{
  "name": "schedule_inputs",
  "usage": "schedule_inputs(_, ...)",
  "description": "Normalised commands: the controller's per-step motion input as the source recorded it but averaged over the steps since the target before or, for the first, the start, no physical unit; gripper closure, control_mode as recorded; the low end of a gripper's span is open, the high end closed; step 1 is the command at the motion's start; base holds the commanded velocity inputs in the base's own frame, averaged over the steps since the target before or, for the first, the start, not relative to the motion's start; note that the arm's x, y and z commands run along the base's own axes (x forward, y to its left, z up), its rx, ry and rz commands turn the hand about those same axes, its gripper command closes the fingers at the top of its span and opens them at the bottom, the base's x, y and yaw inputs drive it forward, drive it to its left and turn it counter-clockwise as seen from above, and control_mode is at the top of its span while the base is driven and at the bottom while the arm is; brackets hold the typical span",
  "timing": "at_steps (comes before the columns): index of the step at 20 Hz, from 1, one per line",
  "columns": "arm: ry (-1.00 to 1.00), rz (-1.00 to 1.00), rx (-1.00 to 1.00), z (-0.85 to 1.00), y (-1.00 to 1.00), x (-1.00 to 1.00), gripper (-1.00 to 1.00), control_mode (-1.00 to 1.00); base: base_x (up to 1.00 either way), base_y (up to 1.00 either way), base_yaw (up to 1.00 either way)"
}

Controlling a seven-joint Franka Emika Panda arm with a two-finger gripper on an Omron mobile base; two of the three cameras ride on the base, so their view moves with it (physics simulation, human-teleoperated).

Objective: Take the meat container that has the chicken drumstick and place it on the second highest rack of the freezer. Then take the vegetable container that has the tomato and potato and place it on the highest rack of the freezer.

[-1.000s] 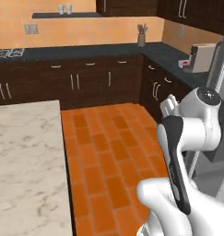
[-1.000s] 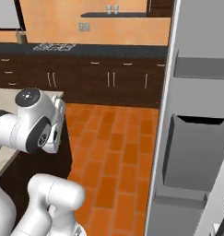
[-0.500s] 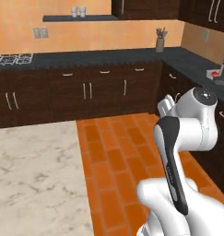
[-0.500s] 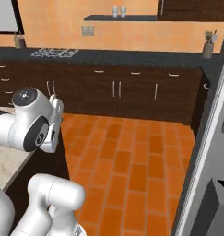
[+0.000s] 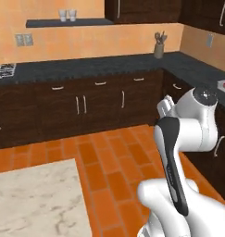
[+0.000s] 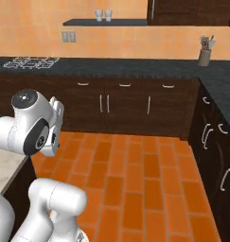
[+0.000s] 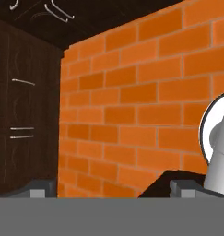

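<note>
My gripper (image 7: 111, 190) is open, with nothing between its two dark fingertips (image 7: 41, 188); past them the hand view looks at orange floor tiles and dark cabinet doors. The arm is folded up close to the base, with the hand (image 5: 166, 106) tucked beside the upper joint, also seen as the hand (image 6: 55, 112). At the far right, on the dark counter, lies a small grey tray with something red in it (image 5: 223, 84), cut by the frame edge; I cannot tell which container it is. The freezer is out of view.
A marble island top (image 5: 35, 199) fills the lower left, its corner (image 6: 6, 172) close beside the arm. Dark cabinets (image 5: 100, 104) run under a black counter with stove burners (image 5: 3, 70) and a utensil holder (image 5: 159, 49). An orange tile floor (image 6: 130, 189) lies open ahead.
The whole picture has shifted: the base has driven forward, so the freezer has slid out at the right and the back cabinets are now closer. The arm stays folded, gripper open.
</note>
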Motion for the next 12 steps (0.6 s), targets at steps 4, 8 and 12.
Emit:
schedule_inputs(4, 0.0, 0.0, 0.0, 0.0, 0.0, 0.0, -1.0, 1.0, 1.0, 0.03, -0.49)
schedule_inputs(8, 0.0, 0.0, 0.0, 0.0, 0.0, 0.0, -1.0, 1.0, 1.0, 0.33, -0.58)
schedule_inputs(12, 0.0, 0.0, 0.0, 0.0, 0.0, 0.0, -1.0, 1.0, 1.0, 0.64, -0.61)
